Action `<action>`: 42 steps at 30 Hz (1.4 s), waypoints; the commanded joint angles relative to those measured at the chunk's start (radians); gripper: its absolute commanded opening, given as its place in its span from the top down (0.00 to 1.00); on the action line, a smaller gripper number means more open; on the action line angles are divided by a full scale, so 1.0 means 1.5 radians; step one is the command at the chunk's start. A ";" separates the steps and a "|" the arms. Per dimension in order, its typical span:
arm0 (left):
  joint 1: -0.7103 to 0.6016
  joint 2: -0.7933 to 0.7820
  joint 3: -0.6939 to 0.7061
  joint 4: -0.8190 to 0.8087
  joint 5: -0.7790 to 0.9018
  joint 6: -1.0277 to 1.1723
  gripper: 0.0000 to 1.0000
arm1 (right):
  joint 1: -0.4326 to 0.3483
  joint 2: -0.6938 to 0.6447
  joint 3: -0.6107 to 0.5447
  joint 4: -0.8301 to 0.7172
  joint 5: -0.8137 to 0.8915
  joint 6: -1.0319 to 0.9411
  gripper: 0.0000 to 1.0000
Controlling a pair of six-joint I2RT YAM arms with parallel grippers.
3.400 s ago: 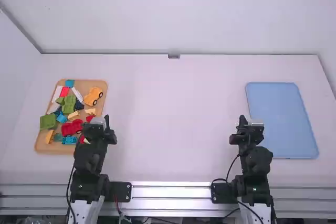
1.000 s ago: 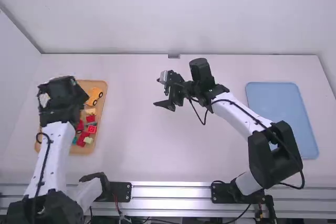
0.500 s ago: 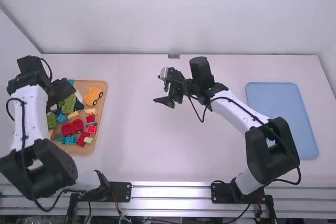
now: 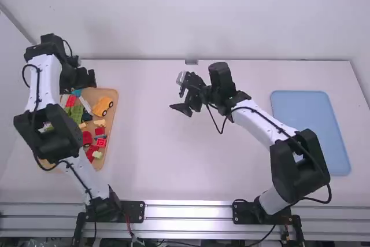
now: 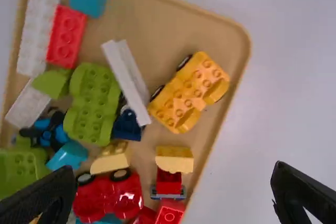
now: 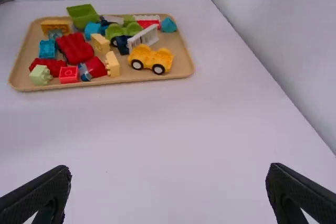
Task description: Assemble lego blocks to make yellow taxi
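Evidently the base of the taxi is offered by the yellow plastic car chassis with black wheels [image 5: 186,93], found inside the tan tray [image 4: 108,92], toward its inner, far corner. It is set upright on its wheels, studs upward, so a block could be pressed on without turning it first. Just beside it, a white ladder-like plastic piece [image 5: 126,80] is propped at a slant; whether the two touch cannot be told. That piece could be nudged if the chassis were gripped from its side. Nearer the robot, a pale yellow plastic block [image 5: 174,160] is seen by a red block [image 5: 169,181]; a use in the taxi's body is likely. Farther along the tray, a green plastic car base [image 5: 92,103] and a red plastic car base [image 5: 108,196] are mixed in, probably as parts to be passed over. Above the tray's far end the left gripper [image 5: 173,169] is held with fingers spread and nothing between them, presumably for a pick. Over the table's middle the right gripper [image 6: 169,167] is held, fingers likewise apart and empty, perhaps so the chassis can be received or steadied. Well apart, at the right, a flat blue tray [image 4: 312,108] is laid, possibly for the finished taxi.
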 commanded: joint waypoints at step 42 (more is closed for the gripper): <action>-0.009 0.230 0.040 -0.017 -0.001 0.485 0.20 | -0.053 0.006 0.017 -0.037 0.027 0.008 0.01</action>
